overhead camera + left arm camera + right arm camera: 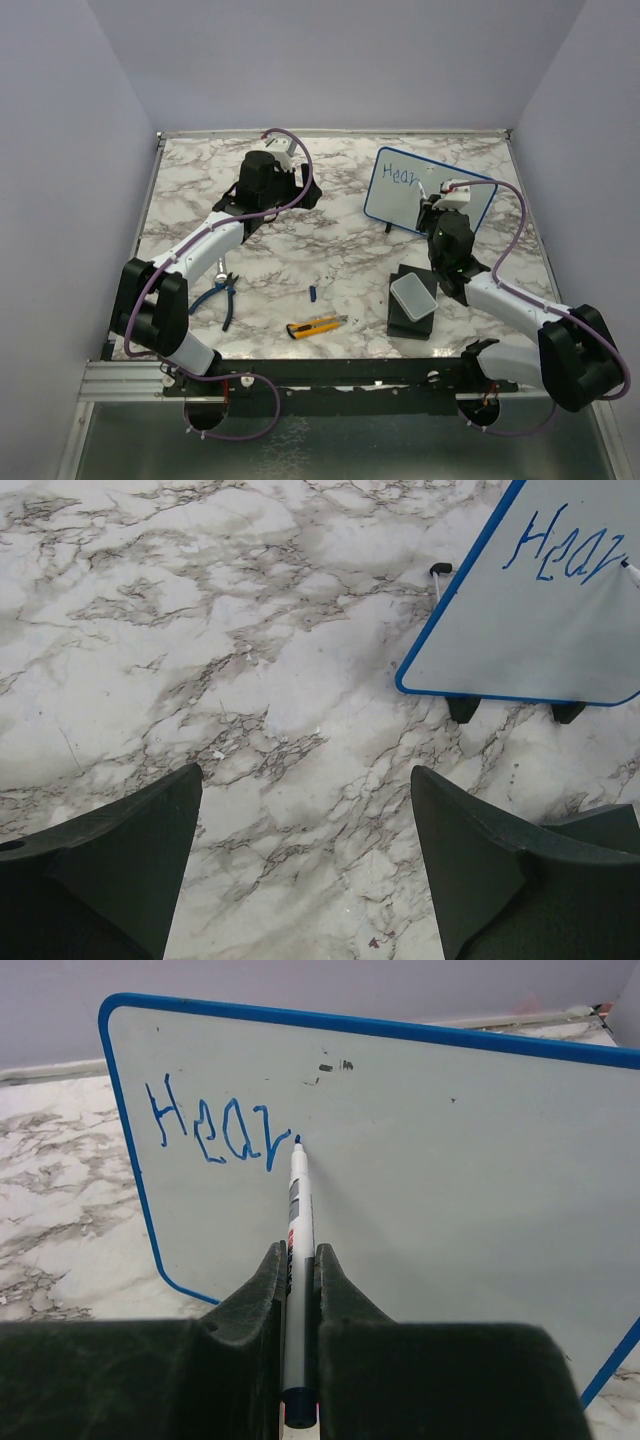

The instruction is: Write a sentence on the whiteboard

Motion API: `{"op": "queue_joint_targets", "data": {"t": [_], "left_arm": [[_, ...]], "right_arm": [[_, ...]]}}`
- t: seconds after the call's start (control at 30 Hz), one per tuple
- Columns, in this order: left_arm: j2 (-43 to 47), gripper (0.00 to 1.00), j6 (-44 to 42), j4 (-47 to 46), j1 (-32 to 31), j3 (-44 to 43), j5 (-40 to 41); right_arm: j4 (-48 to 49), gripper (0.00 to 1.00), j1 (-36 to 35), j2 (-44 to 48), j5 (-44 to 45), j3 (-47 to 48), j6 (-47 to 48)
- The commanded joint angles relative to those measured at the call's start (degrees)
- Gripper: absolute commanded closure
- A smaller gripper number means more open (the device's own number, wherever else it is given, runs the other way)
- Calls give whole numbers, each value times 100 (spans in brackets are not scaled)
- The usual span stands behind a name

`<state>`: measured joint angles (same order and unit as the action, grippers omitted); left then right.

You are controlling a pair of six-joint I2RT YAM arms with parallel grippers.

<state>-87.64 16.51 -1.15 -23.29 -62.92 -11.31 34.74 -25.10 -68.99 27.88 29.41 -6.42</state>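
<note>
Whiteboard point(395, 208) stands on small black feet point(462, 708) at far right of marble table point(330, 255), leaning back, face toward the near side. Blue writing point(210, 1130) at its upper left reads "Hear", one line only. Right gripper point(298, 1260) is just in front of the board, fingers clamped tight on a marker point(296, 1210). Marker points away from the wrist, its blue tip touching the board right after the last letter. Left gripper point(305, 775) is at far centre-left, well apart from the board and above bare marble, fingers spread wide with nothing between them. The left wrist view catches the board's lower left corner. Near centre: yellow utility knife point(318, 325) and a small blue piece point(312, 292), too small to tell what. Near left: blue-handled pliers point(222, 298). Near right: pale grey box point(414, 297) sits on a black block point(408, 328), beside the right arm.
</note>
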Motion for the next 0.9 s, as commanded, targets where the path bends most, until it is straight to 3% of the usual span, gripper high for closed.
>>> {"op": "queue_joint_targets", "data": {"t": [0.0, 0.33, 0.67, 0.87], "left_arm": [[169, 14, -8, -79, 43, 69, -71], [198, 14, 10, -79, 44, 60, -90], [191, 14, 10, -79, 39, 69, -86], [190, 14, 19, -79, 44, 69, -95]], "right_arm": [[63, 100, 65, 9, 413, 31, -65], [-89, 100, 59, 245, 671, -93, -121], [226, 100, 59, 624, -246, -286, 140], [382, 100, 58, 426, -208, -149, 218]]}}
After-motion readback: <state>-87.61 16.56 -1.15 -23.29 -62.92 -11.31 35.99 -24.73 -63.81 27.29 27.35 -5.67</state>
